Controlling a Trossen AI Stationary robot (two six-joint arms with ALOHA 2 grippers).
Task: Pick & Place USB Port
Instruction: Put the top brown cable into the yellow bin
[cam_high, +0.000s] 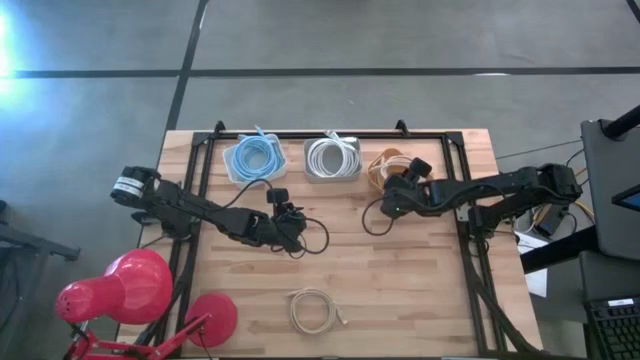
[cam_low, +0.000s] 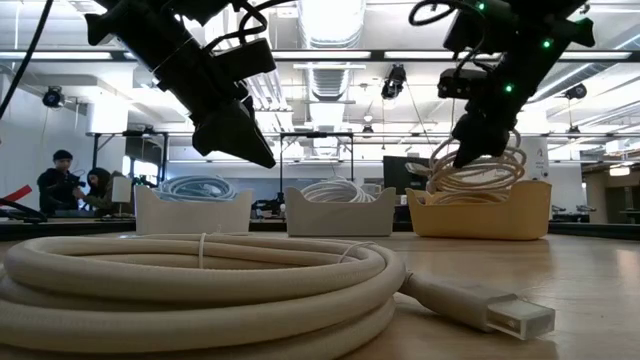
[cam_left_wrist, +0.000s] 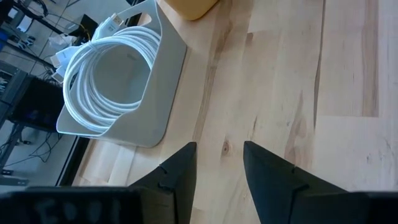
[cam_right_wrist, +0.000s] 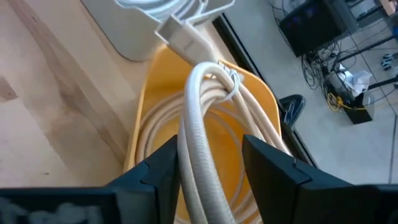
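A beige coiled USB cable (cam_high: 312, 308) lies flat near the table's near edge, its plug (cam_low: 505, 312) resting on the wood. A second beige coil (cam_right_wrist: 198, 124) is over the yellow bin (cam_high: 380, 165) at the far edge. My right gripper (cam_right_wrist: 211, 174) is above that bin, opening around this coil. My left gripper (cam_left_wrist: 219, 165) hovers open over bare wood near the table's middle (cam_high: 293, 232). It is in front of the white cable bin (cam_left_wrist: 112, 74) and holds nothing. My right gripper is letting go of the beige coil's bundled strands (cam_right_wrist: 194, 163) between its two fingers, coming from above and slanting down. The coil (cam_low: 480, 170) is below the fingers, standing on edge, with its lower part inside the yellow bin (cam_low: 480, 215).
A bin with a blue cable (cam_high: 255, 158) and a bin with a white cable (cam_high: 332, 158) stand beside the yellow bin along the far edge. A red desk lamp (cam_high: 130, 290) occupies the near left corner. Black frame rails (cam_high: 205, 160) run along the table's sides.
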